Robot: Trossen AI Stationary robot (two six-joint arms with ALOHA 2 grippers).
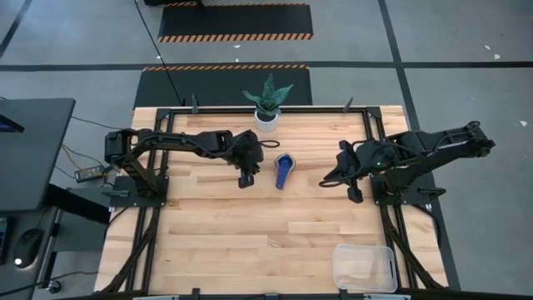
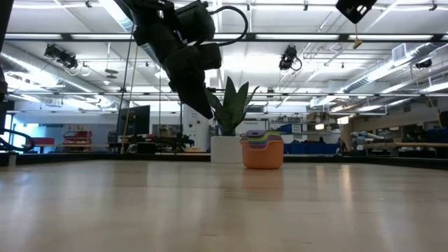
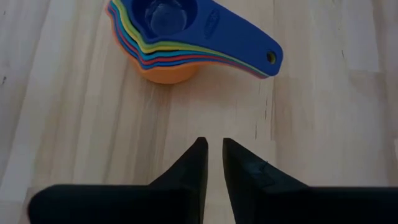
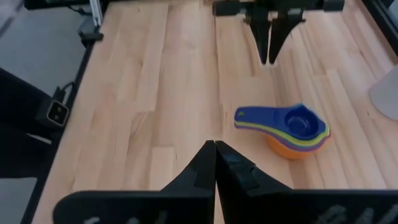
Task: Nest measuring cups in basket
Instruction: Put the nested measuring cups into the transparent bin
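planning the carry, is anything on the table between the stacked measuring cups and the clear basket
Nothing visible does. The nested measuring cups sit mid-table near the white plant pot, and the clear basket is at the near right corner. Only bare wood lies between them; the right gripper hangs beside that line, not across it.

Nested measuring cups (image 1: 284, 169), basket (image 1: 364, 267) well apart

counts on the tabletop (image 1: 250, 242)

one stack of nested cups (image 1: 284, 170), with bands of blue, yellow, green, light blue, red and orange showing, so at least six cups, though the exact number cannot be told; one clear basket (image 1: 364, 267); one potted plant (image 1: 266, 100) in a white pot; two arms, each with one pincer: left pincer (image 1: 246, 179), right pincer (image 1: 356, 197).
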